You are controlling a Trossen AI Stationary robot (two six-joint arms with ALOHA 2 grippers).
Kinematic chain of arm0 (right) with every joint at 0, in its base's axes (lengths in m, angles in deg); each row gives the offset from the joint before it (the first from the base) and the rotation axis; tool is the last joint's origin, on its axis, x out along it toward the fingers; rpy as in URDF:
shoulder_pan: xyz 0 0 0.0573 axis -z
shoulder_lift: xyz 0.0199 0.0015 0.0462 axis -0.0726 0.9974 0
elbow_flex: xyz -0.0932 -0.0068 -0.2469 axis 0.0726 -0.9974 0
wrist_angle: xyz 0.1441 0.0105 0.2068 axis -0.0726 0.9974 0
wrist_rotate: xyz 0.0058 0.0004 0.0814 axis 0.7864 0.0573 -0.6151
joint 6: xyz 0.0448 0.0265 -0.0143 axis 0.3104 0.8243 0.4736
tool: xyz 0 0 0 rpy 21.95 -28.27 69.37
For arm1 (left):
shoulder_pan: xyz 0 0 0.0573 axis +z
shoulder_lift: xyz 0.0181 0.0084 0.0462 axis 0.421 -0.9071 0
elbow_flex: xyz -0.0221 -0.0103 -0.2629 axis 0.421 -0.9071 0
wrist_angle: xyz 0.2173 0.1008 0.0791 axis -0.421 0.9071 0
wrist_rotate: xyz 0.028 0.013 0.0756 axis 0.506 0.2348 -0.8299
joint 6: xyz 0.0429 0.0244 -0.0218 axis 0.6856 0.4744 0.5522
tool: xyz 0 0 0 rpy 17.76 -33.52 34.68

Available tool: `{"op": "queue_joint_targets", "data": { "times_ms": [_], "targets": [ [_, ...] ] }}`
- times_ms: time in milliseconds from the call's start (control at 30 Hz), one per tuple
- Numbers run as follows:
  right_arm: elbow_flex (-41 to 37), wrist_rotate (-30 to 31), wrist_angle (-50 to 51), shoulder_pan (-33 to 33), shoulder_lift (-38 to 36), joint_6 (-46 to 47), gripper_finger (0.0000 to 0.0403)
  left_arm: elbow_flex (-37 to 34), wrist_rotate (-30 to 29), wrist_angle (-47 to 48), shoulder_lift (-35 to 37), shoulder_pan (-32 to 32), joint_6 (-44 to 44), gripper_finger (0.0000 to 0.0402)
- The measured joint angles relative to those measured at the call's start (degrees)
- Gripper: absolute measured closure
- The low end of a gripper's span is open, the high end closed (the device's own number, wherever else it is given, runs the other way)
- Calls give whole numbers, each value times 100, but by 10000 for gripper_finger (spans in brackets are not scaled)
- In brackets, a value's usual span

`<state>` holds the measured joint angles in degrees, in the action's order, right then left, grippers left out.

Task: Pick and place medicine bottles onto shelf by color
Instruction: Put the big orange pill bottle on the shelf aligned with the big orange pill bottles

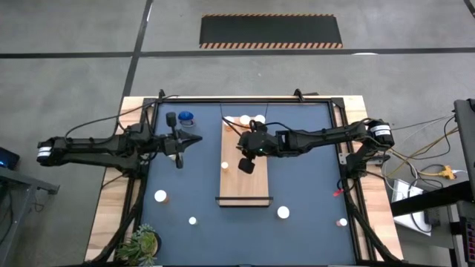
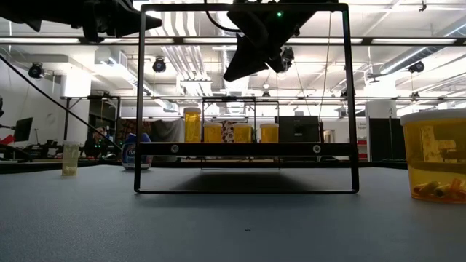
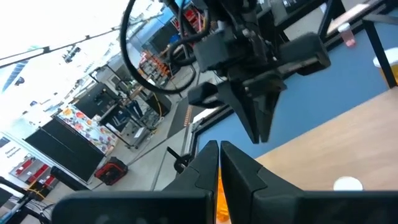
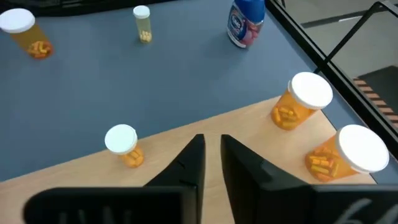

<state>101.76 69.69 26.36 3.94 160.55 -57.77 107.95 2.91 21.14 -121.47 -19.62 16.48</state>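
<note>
Orange bottles (image 1: 243, 119) with white caps stand clustered at the far end of the shelf (image 1: 245, 189), a light wooden board lying lengthwise at the middle of the blue table (image 1: 304, 178). One small bottle (image 1: 224, 166) stands alone on the board near its left edge. A blue bottle (image 1: 185, 117) stands on the table off the shelf's far left corner. More capped bottles are scattered on the near half of the table: one (image 1: 160, 196) at left, a small one (image 1: 192, 220) nearer the front, one (image 1: 283, 213) just off the shelf's near right corner, and one (image 1: 342, 222) by the right rail.

The right gripper (image 1: 246, 165) hangs above the middle of the shelf, its fingers parted by a narrow gap with nothing between them, as the right wrist view shows (image 4: 211, 155).

The left gripper (image 1: 179, 160) hovers over the table left of the shelf, near the blue bottle; its fingers are closed, with an orange thing (image 3: 219, 193) showing between them in the left wrist view, too little of it visible to identify.

A green plant (image 1: 141, 243) sits at the table's near left corner.
</note>
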Motion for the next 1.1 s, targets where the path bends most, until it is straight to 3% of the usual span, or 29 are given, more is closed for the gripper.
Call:
{"op": "queue_joint_targets", "data": {
  "times_ms": [367, 533, 867, 1100],
  "targets": [
    [0, 2, -4, 11, 0, -34, 273, 0, 0, -33, -16, 0, 0, 402],
    [-1, -19, 82, 11, -10, 511, 250, 0, 0, -33, -31, 0, 2, 402],
    [514, -331, 1585, -4, -42, 1898, 255, 0, 0, -31, -24, 0, 2, 402],
    [656, -355, 2237, -2, -44, 2121, 267, 0, 0, -29, -24, 0, 2, 402]
  ]
}}
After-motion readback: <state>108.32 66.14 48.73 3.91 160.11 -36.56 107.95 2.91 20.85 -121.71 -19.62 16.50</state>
